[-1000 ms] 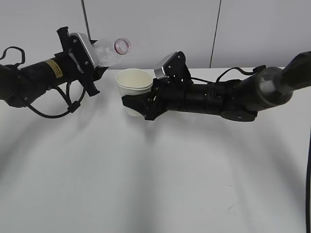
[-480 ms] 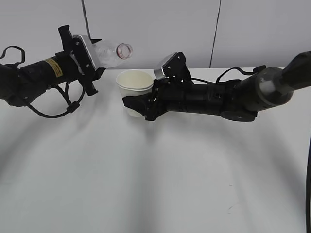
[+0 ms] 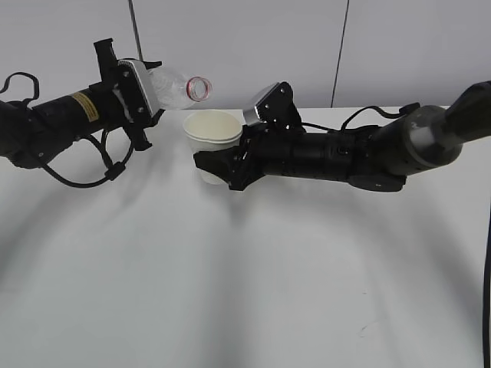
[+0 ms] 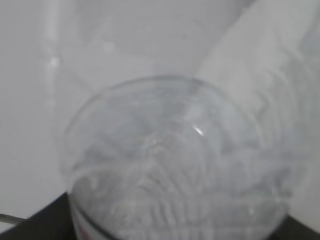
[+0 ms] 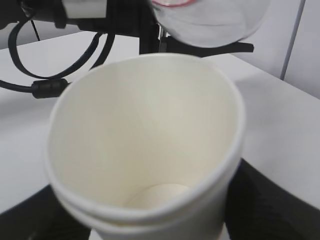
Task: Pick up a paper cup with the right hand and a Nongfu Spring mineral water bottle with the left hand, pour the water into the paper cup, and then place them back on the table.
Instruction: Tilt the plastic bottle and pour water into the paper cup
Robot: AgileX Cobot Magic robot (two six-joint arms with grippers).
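My left gripper (image 3: 136,96) is shut on the clear water bottle (image 3: 175,86), which lies tilted with its open red-ringed mouth pointing right, just above and left of the paper cup (image 3: 212,138). The bottle's ribbed body fills the left wrist view (image 4: 170,170). My right gripper (image 3: 219,165) is shut on the cream-white cup, holding it upright a little above the table (image 3: 245,268). In the right wrist view the cup (image 5: 145,150) looks empty, with the bottle mouth (image 5: 210,20) above its far rim.
Black cables loop under the left arm (image 3: 84,172). The right arm (image 3: 360,153) stretches across the back right of the table. A grey panelled wall (image 3: 253,38) stands behind.
The left gripper has tipped the bottle further down and moved its mouth right, closer over the cup. The cup and right arm have held still.
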